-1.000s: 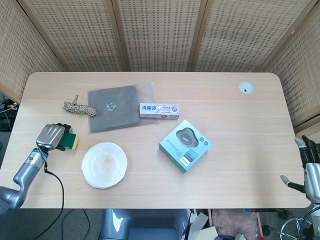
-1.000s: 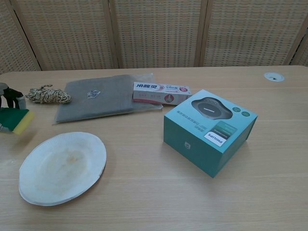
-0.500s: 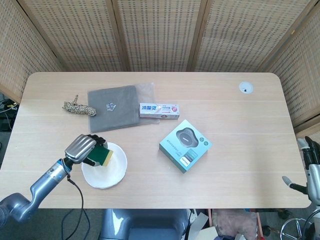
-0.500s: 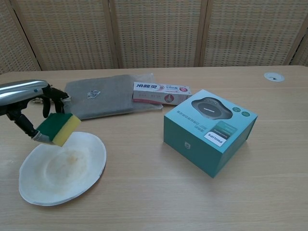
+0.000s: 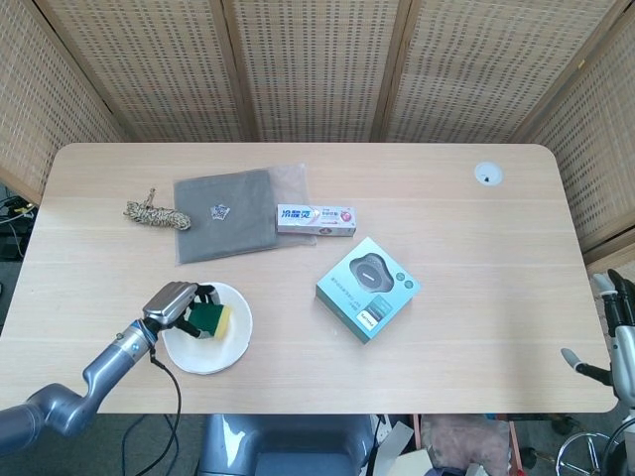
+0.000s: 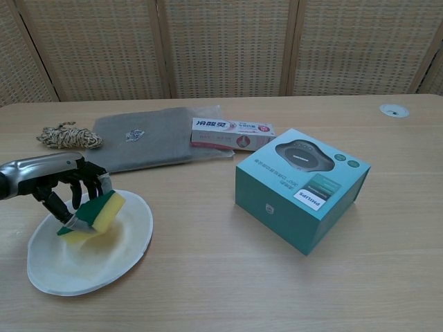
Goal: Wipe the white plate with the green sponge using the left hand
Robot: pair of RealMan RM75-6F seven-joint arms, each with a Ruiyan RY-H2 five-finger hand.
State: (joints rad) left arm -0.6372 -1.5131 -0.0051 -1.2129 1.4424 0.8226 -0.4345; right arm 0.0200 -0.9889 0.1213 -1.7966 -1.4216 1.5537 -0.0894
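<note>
The white plate [image 5: 224, 342] [image 6: 118, 249] lies near the table's front left. My left hand [image 5: 175, 302] [image 6: 59, 181] grips the green and yellow sponge [image 5: 211, 318] [image 6: 97, 211] and holds it down on the plate's inner surface, its yellow side facing right. The hand reaches in from the plate's left side. My right hand [image 5: 617, 327] hangs off the table's right edge in the head view, apart from everything; its fingers are too cropped to judge. The chest view does not show it.
A grey pouch [image 5: 226, 215] [image 6: 142, 142] and a coil of rope [image 5: 155, 214] [image 6: 66, 136] lie behind the plate. A toothpaste box [image 5: 316, 219] [image 6: 231, 133] and a teal Philips box [image 5: 367, 289] [image 6: 302, 187] sit to the right. A cable hole [image 5: 487, 175] marks the far right corner.
My left hand carried the sponge from the table's left edge rightward over the plate, then lowered it onto the plate's surface. The right hand barely shifted.
</note>
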